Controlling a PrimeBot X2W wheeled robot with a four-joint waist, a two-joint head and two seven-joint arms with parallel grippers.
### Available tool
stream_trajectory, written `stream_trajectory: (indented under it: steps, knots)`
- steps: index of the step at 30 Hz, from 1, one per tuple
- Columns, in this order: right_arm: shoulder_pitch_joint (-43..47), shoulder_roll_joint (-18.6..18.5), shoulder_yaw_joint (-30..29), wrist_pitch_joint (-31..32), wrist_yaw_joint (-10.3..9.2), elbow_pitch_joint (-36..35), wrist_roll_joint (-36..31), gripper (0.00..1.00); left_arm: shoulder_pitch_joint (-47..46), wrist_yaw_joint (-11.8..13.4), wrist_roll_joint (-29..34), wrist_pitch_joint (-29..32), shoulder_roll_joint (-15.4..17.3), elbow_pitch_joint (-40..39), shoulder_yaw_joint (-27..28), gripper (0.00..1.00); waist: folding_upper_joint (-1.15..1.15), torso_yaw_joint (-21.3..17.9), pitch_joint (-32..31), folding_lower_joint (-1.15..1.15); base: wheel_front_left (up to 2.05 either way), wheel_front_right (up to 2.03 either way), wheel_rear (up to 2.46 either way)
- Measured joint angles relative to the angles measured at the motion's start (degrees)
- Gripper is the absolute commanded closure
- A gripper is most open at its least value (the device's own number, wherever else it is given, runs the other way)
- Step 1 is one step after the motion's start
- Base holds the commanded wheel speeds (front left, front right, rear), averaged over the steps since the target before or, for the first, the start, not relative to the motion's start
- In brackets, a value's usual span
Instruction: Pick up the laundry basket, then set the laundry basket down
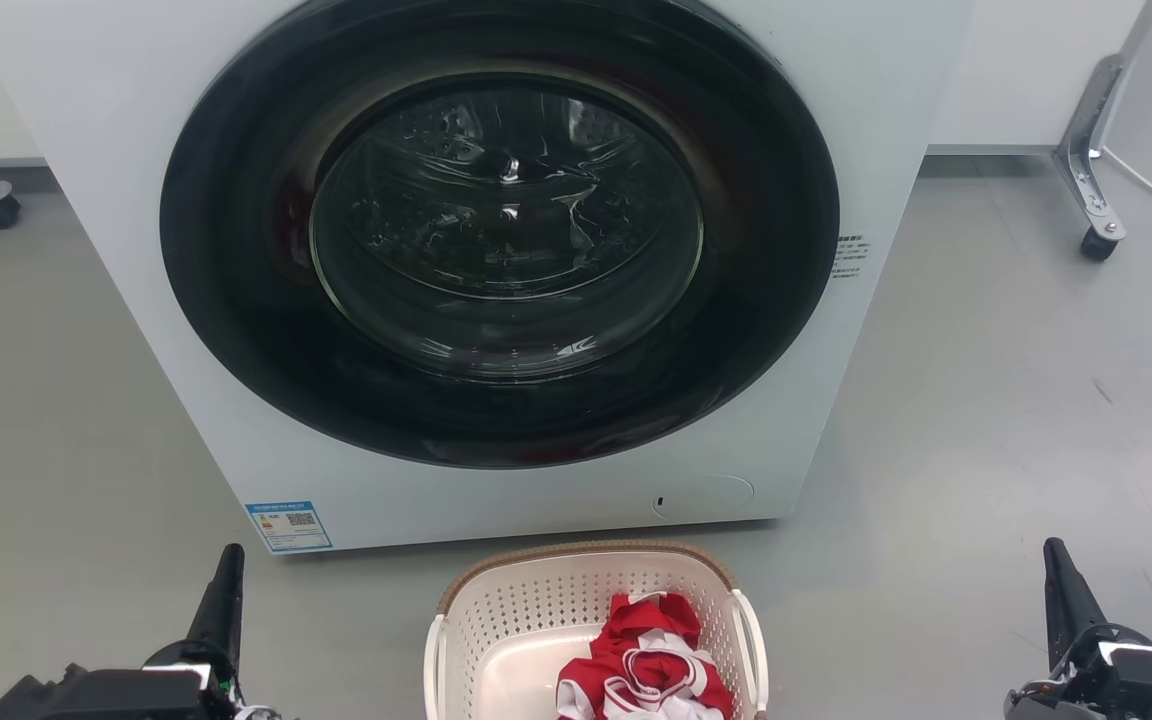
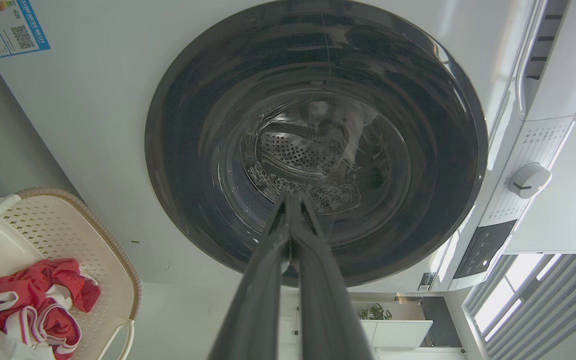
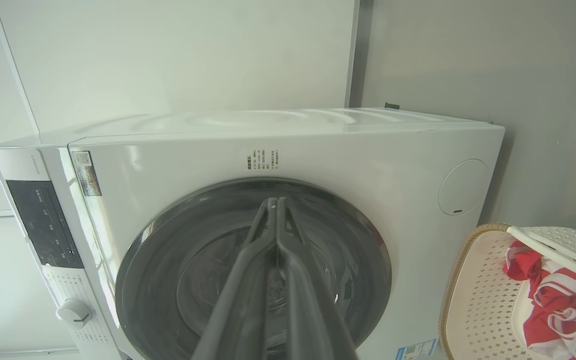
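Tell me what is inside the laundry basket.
The laundry basket holds a crumpled red-and-white garment bunched toward the robot's right; bare basket bottom shows beside it. Anything beneath the cloth is covered.

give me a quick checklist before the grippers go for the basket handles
1. laundry basket on the floor in front of the washer: ok
2. side handles uncovered: ok
3. red and white clothes inside the rim, where seen: ok
4. left gripper open for a handle: not ok, shut
5. right gripper open: not ok, shut
6. basket's near end: cannot tell, cut off
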Motion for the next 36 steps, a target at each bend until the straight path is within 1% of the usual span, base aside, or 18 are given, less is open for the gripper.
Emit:
stream_trajectory:
  steps: [36]
  knots:
    - [0.0,0.0,0.0,0.0,0.00,0.0,0.0,1.00,0.0,0.0,0.0,0.0,0.0,0.1,0.0,1.00,0.00,0.0,0.0,0.00,0.00,0.00,0.00]
